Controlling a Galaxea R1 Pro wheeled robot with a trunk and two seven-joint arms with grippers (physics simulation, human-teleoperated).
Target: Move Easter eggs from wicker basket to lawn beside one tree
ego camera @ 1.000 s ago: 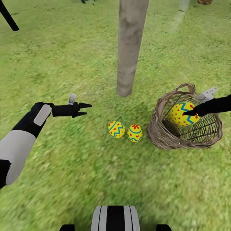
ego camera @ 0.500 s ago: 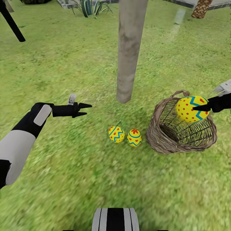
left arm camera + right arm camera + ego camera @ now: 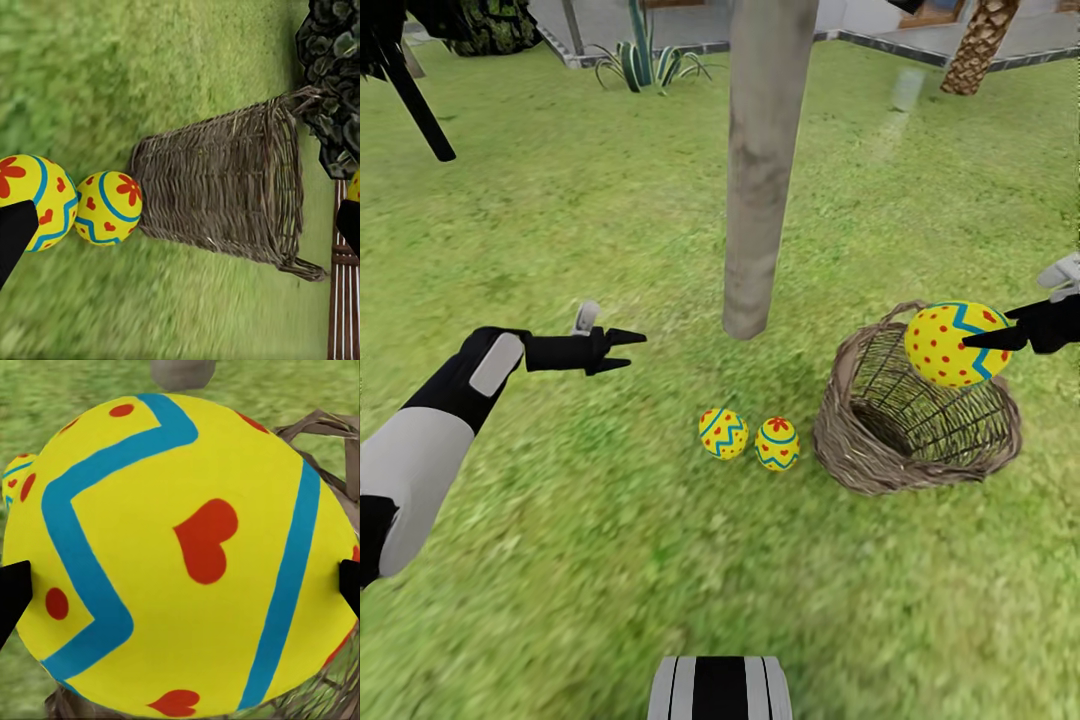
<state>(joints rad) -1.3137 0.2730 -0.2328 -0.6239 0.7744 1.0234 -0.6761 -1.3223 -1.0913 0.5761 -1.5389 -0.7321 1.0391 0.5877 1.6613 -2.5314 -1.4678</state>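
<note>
Two yellow Easter eggs [image 3: 723, 433] [image 3: 777, 443] lie side by side on the lawn [image 3: 610, 560], just in front of the pale tree trunk [image 3: 760, 170]. To their right stands the wicker basket [image 3: 860, 470], with nothing showing inside it. My right gripper [image 3: 992, 330] is shut on the third egg [image 3: 950, 345] and holds it just above the basket's rim. In the right wrist view this egg [image 3: 180, 555] sits between my fingertips [image 3: 11, 592]. My left gripper [image 3: 625, 350] hangs open with nothing in it, left of the trunk. The left wrist view shows both grounded eggs [image 3: 26, 199] [image 3: 109, 206] beside the basket [image 3: 225, 195].
A thin black trunk [image 3: 415, 110] stands at the far left. A spiky plant [image 3: 645, 65] and a scaly palm trunk [image 3: 980, 45] edge the pavement at the back. My base [image 3: 720, 688] shows at the bottom edge. Open grass stretches around the tree.
My right gripper has lifted the third egg up out of the basket to above its rim. The head view has tilted upward. The left arm has stayed put.
</note>
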